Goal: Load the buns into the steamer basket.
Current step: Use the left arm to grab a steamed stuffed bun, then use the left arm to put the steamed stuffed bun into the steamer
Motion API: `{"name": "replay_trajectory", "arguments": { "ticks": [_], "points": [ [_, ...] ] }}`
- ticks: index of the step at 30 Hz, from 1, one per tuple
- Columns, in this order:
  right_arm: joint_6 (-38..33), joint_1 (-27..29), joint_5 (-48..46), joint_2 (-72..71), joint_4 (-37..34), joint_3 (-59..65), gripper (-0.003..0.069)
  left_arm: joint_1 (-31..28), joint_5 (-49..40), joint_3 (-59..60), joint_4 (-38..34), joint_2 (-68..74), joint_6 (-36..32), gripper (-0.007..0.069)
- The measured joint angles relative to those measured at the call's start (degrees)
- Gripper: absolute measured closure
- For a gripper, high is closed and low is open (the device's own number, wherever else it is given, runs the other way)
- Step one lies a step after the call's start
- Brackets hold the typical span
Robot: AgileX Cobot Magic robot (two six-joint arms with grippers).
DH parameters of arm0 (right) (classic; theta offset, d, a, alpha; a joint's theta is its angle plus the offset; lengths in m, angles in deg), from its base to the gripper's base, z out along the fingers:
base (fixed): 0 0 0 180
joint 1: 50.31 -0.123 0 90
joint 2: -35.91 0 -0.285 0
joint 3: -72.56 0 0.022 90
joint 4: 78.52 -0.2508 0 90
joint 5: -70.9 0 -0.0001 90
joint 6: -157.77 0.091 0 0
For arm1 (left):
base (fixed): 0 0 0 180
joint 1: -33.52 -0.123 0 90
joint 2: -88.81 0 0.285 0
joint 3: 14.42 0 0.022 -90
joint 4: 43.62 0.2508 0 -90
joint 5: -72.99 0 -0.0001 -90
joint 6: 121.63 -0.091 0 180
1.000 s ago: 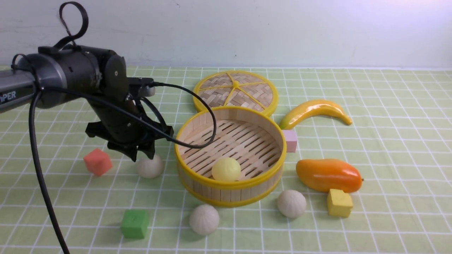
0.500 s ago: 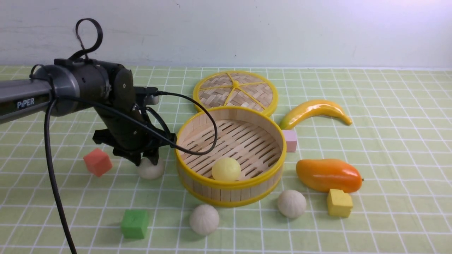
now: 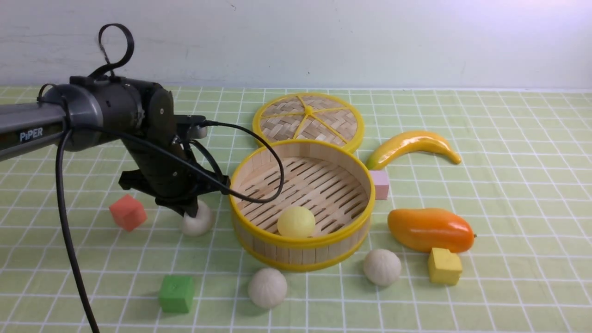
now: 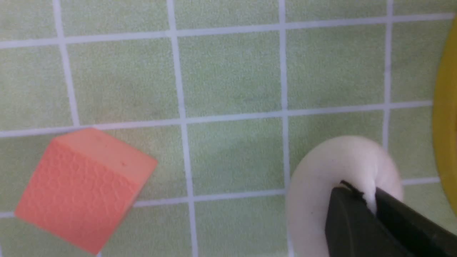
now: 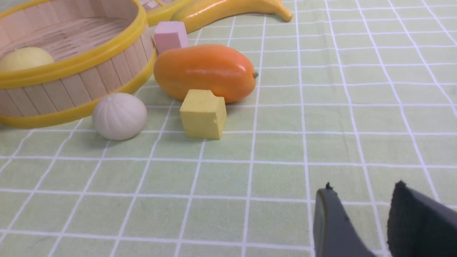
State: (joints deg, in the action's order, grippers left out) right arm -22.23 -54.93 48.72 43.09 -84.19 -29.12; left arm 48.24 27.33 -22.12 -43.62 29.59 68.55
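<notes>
The steamer basket (image 3: 300,241) stands mid-table with a smooth pale yellow bun (image 3: 296,221) lying inside it. Just left of the basket an off-white bun (image 3: 200,224) rests on the cloth. My left gripper (image 3: 190,212) comes down on it from above and is shut, pinching a fold of the soft bun (image 4: 321,178) between its black fingertips (image 4: 348,210). Two more off-white buns (image 3: 267,287) (image 3: 382,267) lie in front of the basket. Seen only in its wrist view, my right gripper (image 5: 362,189) hangs open over bare cloth, well away from the nearest bun (image 5: 119,116).
The woven lid (image 3: 307,118) lies behind the basket. A toy banana (image 3: 411,143), an orange mango (image 3: 430,229), a pink cube (image 3: 380,184) and a yellow cube (image 3: 444,266) are on the right. A red cube (image 3: 127,212) and a green cube (image 3: 176,292) are on the left.
My left arm came down and forward onto the off-white bun left of the basket, and its jaws closed on it. Everything else stayed put.
</notes>
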Motion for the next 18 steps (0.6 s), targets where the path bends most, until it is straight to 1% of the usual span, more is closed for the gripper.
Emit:
{"name": "replay_trajectory", "arguments": {
  "ticks": [5,8,12,18],
  "points": [
    [0.0,0.0,0.0,0.0,0.0,0.0,0.042,1.9,-3.47,-2.97,-1.28,-6.28,-1.07,0.0631],
    [0.0,0.0,0.0,0.0,0.0,0.0,0.042,6.17,-3.76,-7.74,-3.97,-9.47,-3.97,0.0631],
    [0.0,0.0,0.0,0.0,0.0,0.0,0.042,10.25,-3.88,-11.31,-5.75,-6.91,-5.51,0.0631],
    [0.0,0.0,0.0,0.0,0.0,0.0,0.042,10.88,-4.0,-14.65,-3.55,2.41,-4.94,0.0627]
  ]
}}
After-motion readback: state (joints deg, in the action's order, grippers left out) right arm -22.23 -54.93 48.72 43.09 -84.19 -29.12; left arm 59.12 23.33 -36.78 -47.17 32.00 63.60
